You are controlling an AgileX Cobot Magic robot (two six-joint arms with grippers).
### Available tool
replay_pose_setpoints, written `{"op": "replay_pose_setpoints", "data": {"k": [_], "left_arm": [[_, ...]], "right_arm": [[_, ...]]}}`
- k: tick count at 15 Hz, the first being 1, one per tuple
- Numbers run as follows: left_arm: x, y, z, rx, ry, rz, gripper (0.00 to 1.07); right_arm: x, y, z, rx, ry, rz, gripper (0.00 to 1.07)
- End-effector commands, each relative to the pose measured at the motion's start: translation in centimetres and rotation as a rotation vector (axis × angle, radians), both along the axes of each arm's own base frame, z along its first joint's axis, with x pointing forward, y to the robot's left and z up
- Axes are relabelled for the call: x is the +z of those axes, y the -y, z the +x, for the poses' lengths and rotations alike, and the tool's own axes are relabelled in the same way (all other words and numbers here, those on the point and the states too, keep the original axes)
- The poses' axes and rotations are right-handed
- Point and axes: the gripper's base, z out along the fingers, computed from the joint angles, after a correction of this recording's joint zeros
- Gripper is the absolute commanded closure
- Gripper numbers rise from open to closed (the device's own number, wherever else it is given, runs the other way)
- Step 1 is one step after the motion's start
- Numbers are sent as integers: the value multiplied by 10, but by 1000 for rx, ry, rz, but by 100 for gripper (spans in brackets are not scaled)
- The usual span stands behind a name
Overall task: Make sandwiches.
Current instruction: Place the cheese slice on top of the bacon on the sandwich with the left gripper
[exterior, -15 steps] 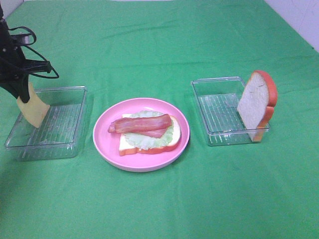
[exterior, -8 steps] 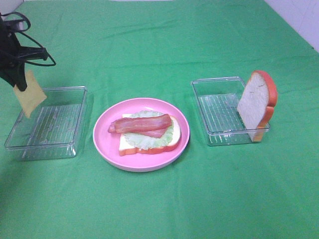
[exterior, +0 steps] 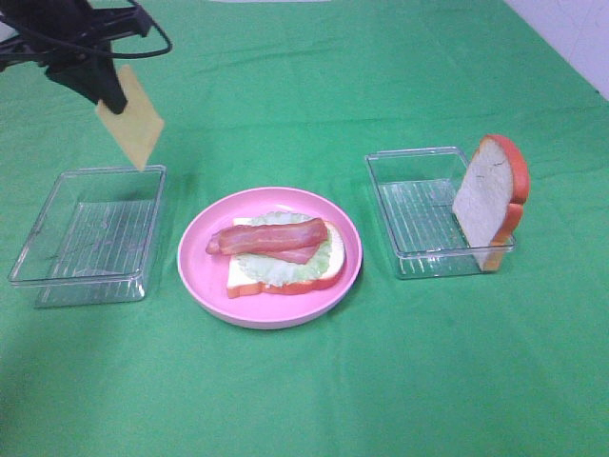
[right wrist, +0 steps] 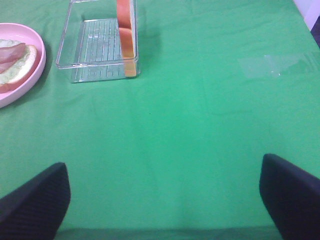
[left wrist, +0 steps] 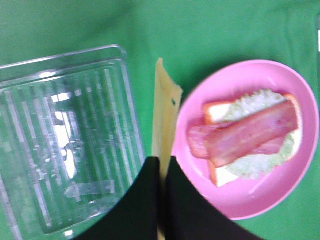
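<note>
A bread slice with lettuce and bacon strips (exterior: 274, 249) lies on the pink plate (exterior: 200, 276); it also shows in the left wrist view (left wrist: 252, 137). My left gripper (exterior: 103, 90) is shut on a yellow cheese square (exterior: 131, 127) and holds it in the air above the left tray's far right corner. In the left wrist view the cheese (left wrist: 164, 112) hangs edge-on from the gripper (left wrist: 163, 165), between tray and plate. A second bread slice (exterior: 490, 198) stands upright against the right tray's wall. My right gripper (right wrist: 162, 200) is open over bare cloth, out of the high view.
A clear ridged tray (exterior: 90, 233) stands left of the plate and holds nothing. Another clear tray (exterior: 423, 214) stands to the right. Green cloth covers the table. A clear film patch (right wrist: 277, 65) lies on the cloth in the right wrist view.
My left gripper lifted the cheese square out of the left tray and carried it up and to the right, toward the plate. Nothing else moved.
</note>
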Motion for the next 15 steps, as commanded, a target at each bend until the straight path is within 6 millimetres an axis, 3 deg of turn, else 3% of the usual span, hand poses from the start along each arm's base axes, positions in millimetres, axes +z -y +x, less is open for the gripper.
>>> {"op": "replay_pose_setpoints", "data": {"k": [1,5,10,15], "left_arm": [[3,42,-19,-119,-68,-36,107],[4,100,-33,-209,-23,-112,107],[-29,157,-43,-264,-58,-177,107],[-64,188,-46,-280,-82,-194,107]], "right_arm": [[-1,0,-3,-1,26,-2,9],[-1,0,-3,-1,26,-2,9],[-1,0,-3,-1,26,-2,9],[-1,0,-3,-1,26,-2,9]]}}
